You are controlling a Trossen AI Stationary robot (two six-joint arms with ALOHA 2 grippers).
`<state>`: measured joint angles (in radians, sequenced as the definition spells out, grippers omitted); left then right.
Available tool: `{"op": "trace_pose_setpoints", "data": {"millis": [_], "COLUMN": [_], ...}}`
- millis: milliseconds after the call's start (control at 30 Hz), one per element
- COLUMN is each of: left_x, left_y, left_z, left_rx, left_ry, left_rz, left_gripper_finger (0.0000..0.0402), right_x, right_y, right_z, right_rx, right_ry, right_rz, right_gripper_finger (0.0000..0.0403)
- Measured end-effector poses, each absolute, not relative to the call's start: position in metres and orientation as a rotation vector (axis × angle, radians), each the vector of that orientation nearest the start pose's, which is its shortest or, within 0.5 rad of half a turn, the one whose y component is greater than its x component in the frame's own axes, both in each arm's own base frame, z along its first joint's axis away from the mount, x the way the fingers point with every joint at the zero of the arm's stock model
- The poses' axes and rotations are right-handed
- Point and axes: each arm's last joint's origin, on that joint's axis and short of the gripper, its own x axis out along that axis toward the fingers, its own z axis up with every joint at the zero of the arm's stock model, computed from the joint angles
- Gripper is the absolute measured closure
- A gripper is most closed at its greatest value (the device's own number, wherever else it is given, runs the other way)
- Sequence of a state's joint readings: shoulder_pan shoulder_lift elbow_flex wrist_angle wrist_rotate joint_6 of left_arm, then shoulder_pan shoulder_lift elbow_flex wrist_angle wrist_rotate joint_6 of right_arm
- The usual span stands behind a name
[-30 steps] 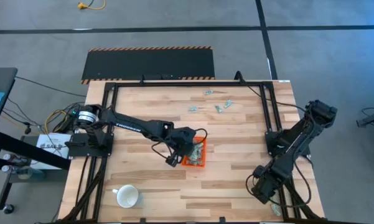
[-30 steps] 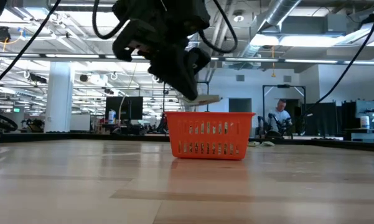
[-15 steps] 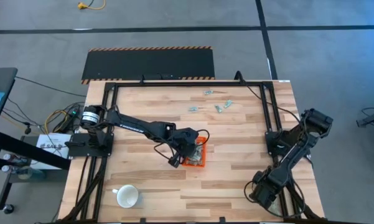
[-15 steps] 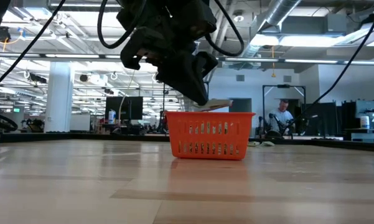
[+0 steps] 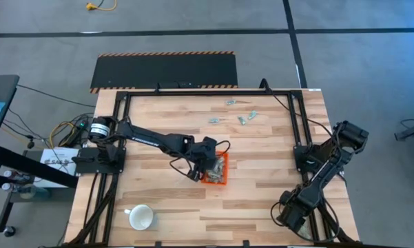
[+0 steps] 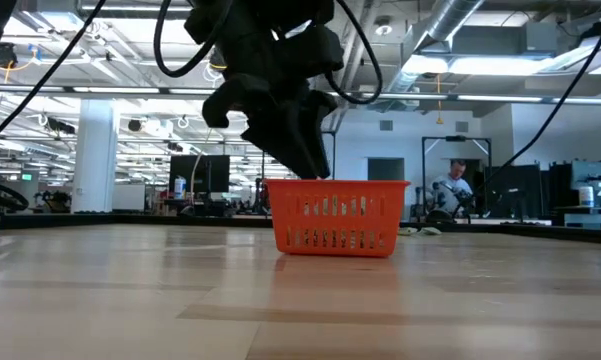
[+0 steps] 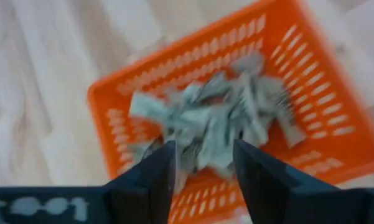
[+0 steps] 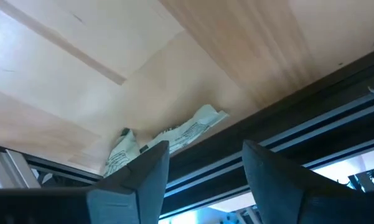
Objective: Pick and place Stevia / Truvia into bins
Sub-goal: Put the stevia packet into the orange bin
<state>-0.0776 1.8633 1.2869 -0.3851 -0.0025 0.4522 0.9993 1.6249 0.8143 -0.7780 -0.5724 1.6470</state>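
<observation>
Pale wood planks make up our table (image 5: 158,124), with the orange bin (image 5: 216,169) near its middle. Our left gripper (image 7: 202,165) hangs just above the bin, fingers spread with nothing between them — below lies a heap of Stevia sachets (image 7: 230,121). Loose sachets (image 5: 242,116) remain well apart, toward the far edge. Our right gripper (image 8: 205,162) waits at the table's near right corner, fingers apart, beside two stray sachets (image 8: 168,138).

1. One small rectangular bright orange plastic bin (image 5: 218,178).
2. A heap of pale green-and-white paper sachets (image 7: 224,118) inside it, too tangled to count.
3. About five loose sachets (image 5: 246,118) on the table.
4. One white mug (image 5: 141,218).
5. Two dark robot arms (image 5: 158,141).
</observation>
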Motion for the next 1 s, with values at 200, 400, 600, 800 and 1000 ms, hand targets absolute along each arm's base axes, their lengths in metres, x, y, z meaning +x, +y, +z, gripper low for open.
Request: {"op": "trace_pose_setpoints", "data": {"millis": [200, 400, 600, 800, 1000], "left_x": [0.385, 0.383, 0.383, 0.383, 0.382], "left_y": [-0.029, -0.029, -0.029, -0.029, -0.029], "left_z": [0.192, 0.190, 0.190, 0.190, 0.190], "left_rx": [0.438, 0.430, 0.427, 0.423, 0.423], "left_ry": [0.977, 1.002, 1.004, 1.006, 1.006], "left_rz": [-0.279, -0.280, -0.280, -0.278, -0.278], "left_gripper_finger": [0.0234, 0.0232, 0.0232, 0.0232, 0.0232], "right_x": [0.119, 0.121, 0.121, 0.124, 0.129], "right_y": [0.215, 0.218, 0.219, 0.219, 0.217], "right_z": [0.138, 0.138, 0.136, 0.119, 0.114], "right_rx": [0.666, 0.713, 0.703, 0.670, 0.655], "right_ry": [2.070, 2.073, 2.080, 2.172, 2.201], "right_rz": [-0.460, -0.463, -0.446, -0.373, -0.329], "right_gripper_finger": [0.0217, 0.0220, 0.0220, 0.0225, 0.0231]}}
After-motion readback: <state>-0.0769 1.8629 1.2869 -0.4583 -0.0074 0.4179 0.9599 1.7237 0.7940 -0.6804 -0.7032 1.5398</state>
